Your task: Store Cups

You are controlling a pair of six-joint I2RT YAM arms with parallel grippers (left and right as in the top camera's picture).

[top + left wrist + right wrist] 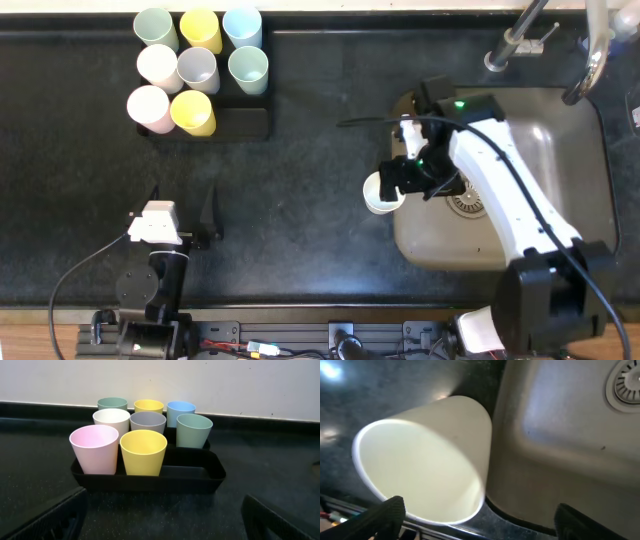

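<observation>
Black tray (245, 122), far left corner of surface (300, 220): eight cups (197, 70) upright, near right slot vacant. Left gripper (182, 200), near left edge, facing tray: jaws spread wide, holding nothing. Bare dark room across the middle. White cup (379, 193), just beside left rim of sink (560, 130). Right gripper (395, 185) over it: jaws spread, one finger at cup rim, not pinching.

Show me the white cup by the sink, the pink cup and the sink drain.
white cup (420, 475), right wrist view, on its inside wall.
pink cup (93, 460), left wrist view, on its outer side.
drain (626, 382), right wrist view, on the strainer.
</observation>
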